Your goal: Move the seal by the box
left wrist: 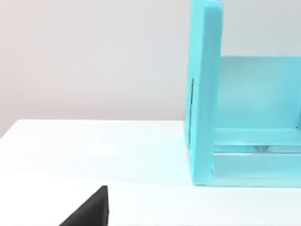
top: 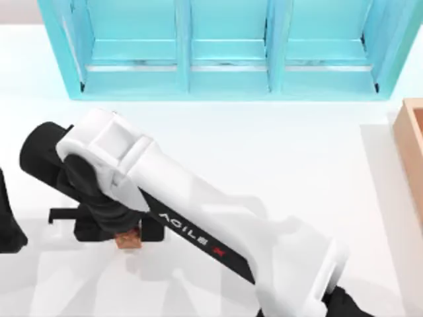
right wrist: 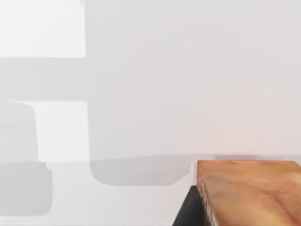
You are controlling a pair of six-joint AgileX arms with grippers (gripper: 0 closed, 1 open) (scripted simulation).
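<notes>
- Top view: the right arm (top: 218, 231) stretches from the near right corner diagonally across the table (top: 277, 158) to the near left, its wrist bent down over the seal (top: 129, 240). The right gripper (top: 125, 231) sits directly on top of the seal, with dark finger parts on either side of it, so only a small reddish-brown corner peeks out beneath. Whether the fingers press on the seal or stand just clear of it I cannot tell.
- Top view, further: the box (top: 411, 155) lies at the far right edge, well apart from the seal, so the carry across the table looks not yet done. The turquoise cabinet (top: 228, 49) stands along the far side. The left arm (top: 8, 224) is parked at the left edge.
- Left wrist view: this camera looks across bare table toward the cabinet's side panel (left wrist: 204, 94); a dark piece of the left gripper (left wrist: 89, 212) juts into the frame, too little to judge its fingers.
- Right wrist view: the seal's orange-brown face (right wrist: 249, 193) looms very close, with a dark finger (right wrist: 188, 209) hard against one side. The closeness suggests a grasp being set or held low at the table, which would suit lifting so small a lump.
</notes>
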